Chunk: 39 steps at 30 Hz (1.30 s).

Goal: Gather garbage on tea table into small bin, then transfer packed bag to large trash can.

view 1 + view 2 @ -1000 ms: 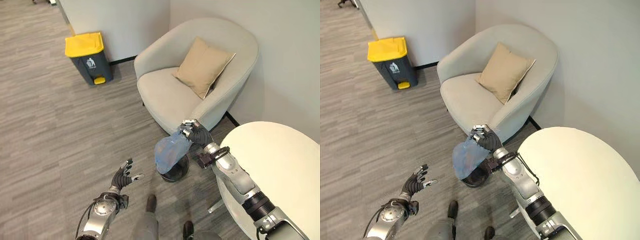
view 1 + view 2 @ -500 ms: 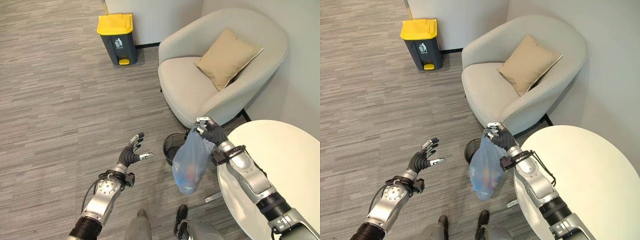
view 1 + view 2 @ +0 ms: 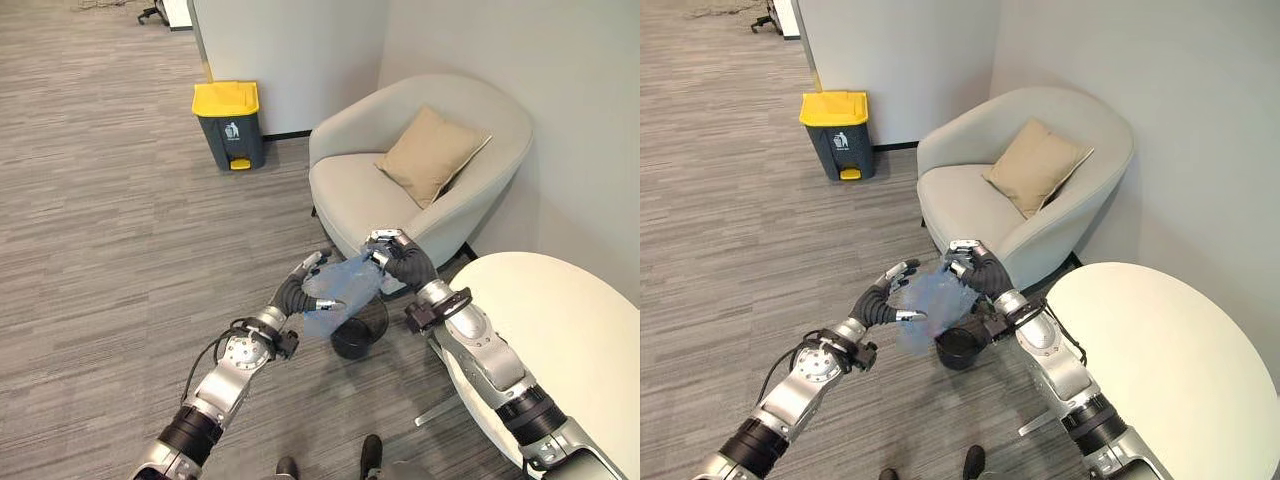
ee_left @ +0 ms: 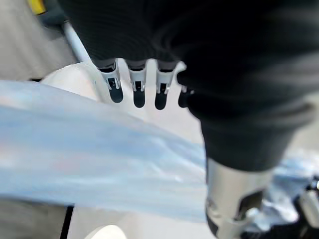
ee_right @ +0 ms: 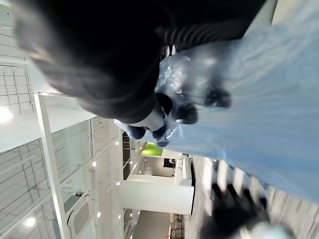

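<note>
Right hand [image 3: 398,262] has its fingers curled tight around the gathered neck of the blue plastic bag [image 3: 340,293], holding it in the air above the small black bin [image 3: 358,335] on the floor beside the round tea table [image 3: 560,340]. Left hand [image 3: 297,291] meets the bag's side with fingers straight and slightly spread. Large trash can [image 3: 229,124] with yellow lid stands well apart, near the wall left of the armchair [image 3: 420,170].

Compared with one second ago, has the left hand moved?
Yes. The left hand has moved toward the blue bag held by the right hand, above the small black bin.
</note>
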### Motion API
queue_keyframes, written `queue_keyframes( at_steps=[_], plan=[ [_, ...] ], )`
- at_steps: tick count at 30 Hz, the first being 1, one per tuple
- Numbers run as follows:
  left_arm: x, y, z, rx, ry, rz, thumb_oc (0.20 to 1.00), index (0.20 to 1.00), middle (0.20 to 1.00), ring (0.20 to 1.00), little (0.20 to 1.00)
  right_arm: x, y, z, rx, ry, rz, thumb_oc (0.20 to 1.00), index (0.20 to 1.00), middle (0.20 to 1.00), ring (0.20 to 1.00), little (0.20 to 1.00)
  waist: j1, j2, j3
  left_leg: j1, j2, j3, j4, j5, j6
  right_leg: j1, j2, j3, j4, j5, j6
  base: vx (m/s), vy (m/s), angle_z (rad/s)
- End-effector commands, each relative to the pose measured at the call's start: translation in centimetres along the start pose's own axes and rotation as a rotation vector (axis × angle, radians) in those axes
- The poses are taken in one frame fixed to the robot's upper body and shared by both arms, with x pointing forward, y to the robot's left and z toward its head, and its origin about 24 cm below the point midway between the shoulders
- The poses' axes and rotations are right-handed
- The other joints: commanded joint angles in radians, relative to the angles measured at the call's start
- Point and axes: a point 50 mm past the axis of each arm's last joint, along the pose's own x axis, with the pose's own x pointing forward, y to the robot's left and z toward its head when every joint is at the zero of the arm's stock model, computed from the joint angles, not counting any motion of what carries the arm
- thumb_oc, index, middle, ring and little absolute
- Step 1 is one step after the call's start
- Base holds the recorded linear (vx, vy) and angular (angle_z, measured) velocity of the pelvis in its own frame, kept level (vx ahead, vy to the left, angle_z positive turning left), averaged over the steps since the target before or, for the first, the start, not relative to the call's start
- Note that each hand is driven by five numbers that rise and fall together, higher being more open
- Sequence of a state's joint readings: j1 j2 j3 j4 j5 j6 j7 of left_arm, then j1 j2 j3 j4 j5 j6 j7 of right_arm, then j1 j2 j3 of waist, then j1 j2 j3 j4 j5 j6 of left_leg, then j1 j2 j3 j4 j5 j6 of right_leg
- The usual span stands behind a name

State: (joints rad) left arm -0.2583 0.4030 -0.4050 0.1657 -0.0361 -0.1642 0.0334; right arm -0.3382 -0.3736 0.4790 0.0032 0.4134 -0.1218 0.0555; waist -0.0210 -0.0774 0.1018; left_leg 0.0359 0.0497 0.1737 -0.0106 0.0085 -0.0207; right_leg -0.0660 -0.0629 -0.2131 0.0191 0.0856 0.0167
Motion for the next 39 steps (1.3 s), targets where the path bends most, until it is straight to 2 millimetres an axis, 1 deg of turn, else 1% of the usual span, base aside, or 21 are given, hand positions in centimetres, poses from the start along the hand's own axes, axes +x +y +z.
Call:
queue_keyframes(
  at_steps=[1,2,3,4,6,8,11,14,16,20,21,22,23,26,31,33,35,36,37,38,39],
  plan=[
    [0.8,0.4,1.0,0.126,-0.067,0.031,1.000,1.000,1.000,1.000,1.000,2.4,0.5,3.8,0.048,-0.202,0.008,0.200,0.200,0.200,0.200,0.200,-0.005,-0.033,-0.035,0.002,-0.014,-0.037,0.011,-0.094,-0.019,0.083,0.008,0.074,-0.015,-0.152,0.070,0.03,0.038,-0.02],
    [1.1,0.0,0.9,0.146,-0.062,0.024,1.000,1.000,1.000,1.000,1.000,3.2,1.4,4.1,0.066,-0.212,0.038,0.200,0.200,0.200,0.200,0.200,-0.001,-0.033,-0.038,0.005,-0.015,-0.039,0.007,-0.093,-0.017,0.086,0.007,0.076,-0.018,-0.150,0.071,0.00,0.000,0.00],
    [1.1,0.0,0.9,0.147,-0.062,0.024,1.000,1.000,1.000,1.000,1.000,3.2,1.4,4.1,0.066,-0.213,0.038,0.200,0.200,0.200,0.200,0.200,-0.001,-0.033,-0.037,0.006,-0.016,-0.039,0.007,-0.093,-0.017,0.086,0.007,0.076,-0.018,-0.150,0.071,0.01,0.036,-0.01],
    [1.2,-0.7,0.6,0.151,-0.048,0.007,1.000,1.000,1.000,1.000,1.000,4.0,2.1,4.6,0.076,-0.226,0.063,0.200,0.200,0.200,0.200,0.200,0.004,-0.034,-0.039,0.008,-0.016,-0.042,0.002,-0.092,-0.016,0.088,0.006,0.077,-0.021,-0.148,0.072,0.00,0.000,0.00],
    [1.3,-1.4,0.2,0.150,-0.025,-0.021,1.000,1.000,1.000,1.000,1.000,4.8,2.7,5.2,0.081,-0.244,0.088,0.200,0.200,0.200,0.200,0.200,0.008,-0.036,-0.039,0.009,-0.017,-0.042,-0.003,-0.090,-0.015,0.088,0.006,0.076,-0.025,-0.145,0.074,0.00,0.016,0.00],
    [1.3,-3.3,-0.9,0.136,0.024,-0.101,1.000,1.000,1.000,1.000,1.000,6.0,3.9,6.8,0.096,-0.290,0.135,0.200,0.200,0.200,0.200,0.200,0.015,-0.041,-0.041,0.009,-0.018,-0.043,-0.011,-0.085,-0.013,0.088,0.004,0.075,-0.027,-0.141,0.077,-0.01,0.042,0.01],
    [0.9,-4.7,-1.7,0.100,0.068,-0.145,1.000,1.000,1.000,1.000,1.000,6.7,5.4,8.4,0.121,-0.345,0.193,0.200,0.200,0.200,0.200,0.200,0.023,-0.049,-0.042,0.009,-0.020,-0.043,-0.017,-0.083,-0.009,0.084,0.003,0.077,-0.025,-0.137,0.079,-0.03,0.036,0.02],
    [0.6,-4.7,-2.2,0.077,0.092,-0.105,1.000,1.000,1.000,1.000,1.000,6.7,6.3,9.6,0.152,-0.398,0.227,0.200,0.200,0.200,0.200,0.200,0.027,-0.050,-0.045,0.010,-0.025,-0.042,-0.022,-0.080,-0.004,0.080,0.000,0.081,-0.022,-0.132,0.081,-0.02,0.021,0.00],
    [0.6,-4.4,-2.9,0.101,0.133,-0.045,1.000,1.000,1.000,1.000,1.000,6.4,7.5,10.4,0.191,-0.433,0.277,0.200,0.200,0.200,0.200,0.200,0.026,-0.048,-0.050,0.016,-0.028,-0.039,-0.027,-0.079,0.000,0.083,-0.004,0.085,-0.024,-0.128,0.082,-0.02,0.047,-0.02],
    [1.1,-4.3,-3.0,0.117,0.144,-0.019,1.000,1.000,1.000,1.000,1.000,6.5,8.3,10.5,0.208,-0.435,0.306,0.200,0.200,0.200,0.200,0.200,0.025,-0.047,-0.053,0.018,-0.031,-0.040,-0.028,-0.079,0.002,0.084,-0.006,0.085,-0.025,-0.126,0.083,0.00,0.008,-0.01],
    [1.2,-4.3,-3.0,0.116,0.142,-0.016,0.815,0.815,0.815,0.815,0.815,6.5,8.5,10.6,0.213,-0.436,0.315,0.200,0.200,0.200,0.200,0.200,0.026,-0.046,-0.053,0.018,-0.031,-0.040,-0.028,-0.079,0.003,0.084,-0.006,0.084,-0.025,-0.126,0.083,0.00,0.000,0.00],
    [1.2,-4.3,-3.0,0.116,0.142,-0.015,0.454,0.454,0.454,0.454,0.454,6.5,8.5,10.6,0.213,-0.436,0.315,0.200,0.200,0.200,0.200,0.200,0.025,-0.046,-0.053,0.018,-0.031,-0.040,-0.028,-0.079,0.003,0.084,-0.006,0.084,-0.025,-0.126,0.083,0.00,0.000,0.00],
    [1.5,-4.1,-2.6,0.119,0.126,-0.004,0.200,0.200,0.200,0.200,0.200,6.5,8.9,10.5,0.224,-0.433,0.332,0.200,0.200,0.200,0.200,0.200,0.026,-0.046,-0.053,0.017,-0.032,-0.041,-0.028,-0.078,0.003,0.084,-0.009,0.084,-0.024,-0.124,0.084,-0.02,0.032,0.00],
    [2.1,-3.5,-1.4,0.101,0.070,0.019,0.200,0.200,0.200,0.200,0.200,6.3,9.3,10.1,0.237,-0.417,0.355,0.200,0.200,0.200,0.200,0.200,0.024,-0.044,-0.054,0.016,-0.035,-0.040,-0.032,-0.075,0.005,0.081,-0.011,0.083,-0.024,-0.122,0.087,-0.01,0.025,0.00],
    [2.2,-2.9,-0.5,0.061,0.024,0.051,0.200,0.200,0.200,0.200,0.200,6.0,9.3,9.1,0.242,-0.384,0.358,0.200,0.200,0.200,0.200,0.200,0.024,-0.044,-0.053,0.014,-0.040,-0.043,-0.039,-0.071,0.007,0.077,-0.015,0.083,-0.024,-0.117,0.090,0.00,0.000,0.00],
    [2.3,-2.3,1.0,0.005,-0.045,0.082,0.200,0.200,0.200,0.200,0.200,5.5,9.0,7.5,0.224,-0.327,0.344,0.200,0.200,0.200,0.200,0.200,0.021,-0.042,-0.052,0.014,-0.043,-0.045,-0.048,-0.065,0.009,0.073,-0.017,0.085,-0.025,-0.114,0.093,-0.02,0.042,0.01],
    [2.1,-1.7,1.9,-0.063,-0.090,0.109,0.200,0.200,0.200,0.200,0.200,4.9,8.0,6.4,0.105,-0.293,0.304,0.200,0.200,0.200,0.200,0.200,0.017,-0.039,-0.051,0.014,-0.045,-0.045,-0.058,-0.059,0.009,0.072,-0.020,0.084,-0.029,-0.110,0.097,-0.01,0.020,0.01],
    [1.9,-1.5,2.1,-0.084,-0.099,0.120,0.200,0.200,0.200,0.200,0.200,4.6,7.4,6.2,0.018,-0.294,0.282,0.645,0.645,0.645,0.645,0.645,0.015,-0.036,-0.051,0.015,-0.046,-0.044,-0.061,-0.058,0.010,0.072,-0.021,0.086,-0.031,-0.110,0.098,0.00,0.000,0.00],
    [1.4,-0.9,2.1,-0.113,-0.104,0.147,0.200,0.200,0.200,0.200,0.200,4.0,6.3,6.0,-0.144,-0.298,0.240,1.000,1.000,1.000,1.000,1.000,0.012,-0.032,-0.052,0.018,-0.047,-0.045,-0.064,-0.058,0.011,0.074,-0.022,0.087,-0.033,-0.109,0.100,0.00,0.000,0.00],
    [1.4,-0.9,2.1,-0.113,-0.103,0.147,0.200,0.200,0.200,0.200,0.200,3.9,6.3,6.0,-0.144,-0.297,0.240,1.000,1.000,1.000,1.000,1.000,0.012,-0.032,-0.052,0.018,-0.047,-0.045,-0.064,-0.058,0.011,0.074,-0.022,0.087,-0.033,-0.109,0.100,0.00,0.000,0.00],
    [0.9,-0.4,1.7,-0.131,-0.095,0.170,0.200,0.200,0.200,0.200,0.200,3.4,5.4,5.7,-0.252,-0.289,0.205,1.000,1.000,1.000,1.000,1.000,0.010,-0.029,-0.054,0.021,-0.047,-0.044,-0.065,-0.059,0.012,0.078,-0.022,0.087,-0.038,-0.108,0.101,0.00,0.000,0.00]
  ],
)
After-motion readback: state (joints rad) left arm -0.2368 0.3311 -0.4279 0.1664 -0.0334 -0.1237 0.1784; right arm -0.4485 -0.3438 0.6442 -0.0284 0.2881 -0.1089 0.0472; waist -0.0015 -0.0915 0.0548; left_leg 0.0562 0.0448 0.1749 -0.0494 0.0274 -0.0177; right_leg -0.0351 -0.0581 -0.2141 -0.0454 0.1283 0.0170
